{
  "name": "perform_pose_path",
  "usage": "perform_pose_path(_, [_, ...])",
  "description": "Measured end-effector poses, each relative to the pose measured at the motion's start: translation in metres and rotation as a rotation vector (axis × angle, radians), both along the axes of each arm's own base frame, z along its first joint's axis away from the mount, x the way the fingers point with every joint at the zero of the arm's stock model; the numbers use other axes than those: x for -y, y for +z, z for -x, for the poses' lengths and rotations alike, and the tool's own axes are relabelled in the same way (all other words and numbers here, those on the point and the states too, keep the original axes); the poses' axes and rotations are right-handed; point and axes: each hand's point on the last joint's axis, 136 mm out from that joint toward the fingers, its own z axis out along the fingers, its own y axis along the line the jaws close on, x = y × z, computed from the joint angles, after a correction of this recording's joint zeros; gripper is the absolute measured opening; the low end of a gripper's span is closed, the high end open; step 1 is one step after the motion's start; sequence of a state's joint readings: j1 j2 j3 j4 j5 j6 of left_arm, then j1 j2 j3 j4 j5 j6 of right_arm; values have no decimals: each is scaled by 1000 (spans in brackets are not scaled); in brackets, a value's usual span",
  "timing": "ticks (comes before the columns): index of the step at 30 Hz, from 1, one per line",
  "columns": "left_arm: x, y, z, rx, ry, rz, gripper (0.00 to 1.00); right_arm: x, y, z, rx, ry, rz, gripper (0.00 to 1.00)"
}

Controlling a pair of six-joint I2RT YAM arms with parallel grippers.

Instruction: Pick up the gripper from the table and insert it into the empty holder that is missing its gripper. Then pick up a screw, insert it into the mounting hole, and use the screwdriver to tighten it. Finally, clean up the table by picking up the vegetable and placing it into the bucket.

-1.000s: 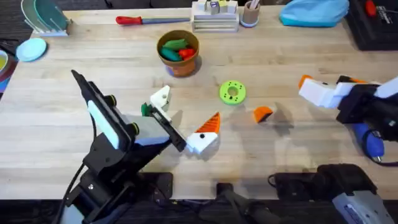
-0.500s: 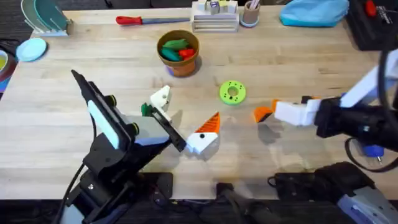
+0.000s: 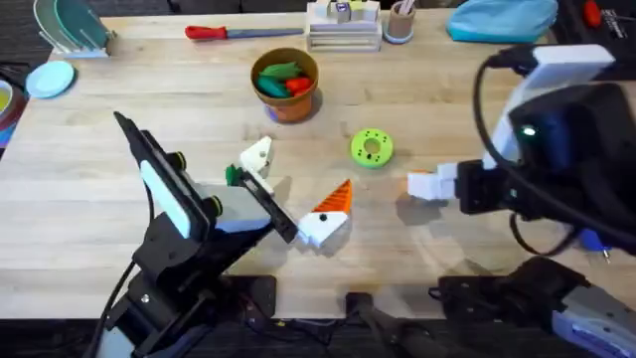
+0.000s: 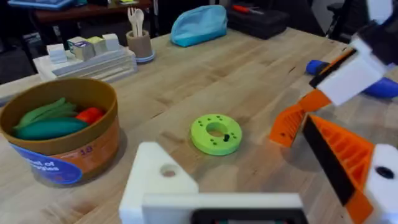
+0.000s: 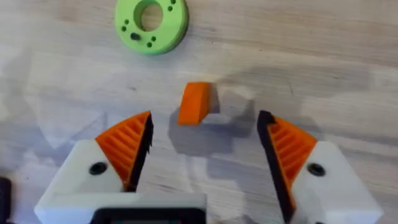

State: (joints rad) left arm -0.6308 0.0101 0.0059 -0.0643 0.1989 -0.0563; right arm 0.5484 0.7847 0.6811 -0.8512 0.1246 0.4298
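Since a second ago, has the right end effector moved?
Yes. The right end effector has swung leftward toward the green disc, now open over the loose orange gripper.

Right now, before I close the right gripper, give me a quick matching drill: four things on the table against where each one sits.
Things:
1. loose orange gripper
2. green ring disc
3. bucket
4. red-handled tool

Places:
A. at the table's far edge, left of the stacked blocks
B. holds green and red toy pieces
C. on the table just ahead of the right gripper's open fingers
D. between the bucket and the loose orange gripper

Pairs: 1-C, 2-D, 3-B, 4-A
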Motion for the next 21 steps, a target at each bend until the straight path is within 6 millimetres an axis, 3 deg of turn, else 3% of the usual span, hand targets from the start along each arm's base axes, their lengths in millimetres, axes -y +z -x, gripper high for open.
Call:
perform_pose_path(7, [0,0,0,0,0,0,992,-1,-20,-10,-76,-80,35,966])
perform_pose_path(12, [0,0,0,0,0,0,993,-3,-36,-13,-129,-86,75,671])
perform_pose_path(21, [0,0,0,0,0,0,993,-16,-37,-14,-115,-29,79,349])
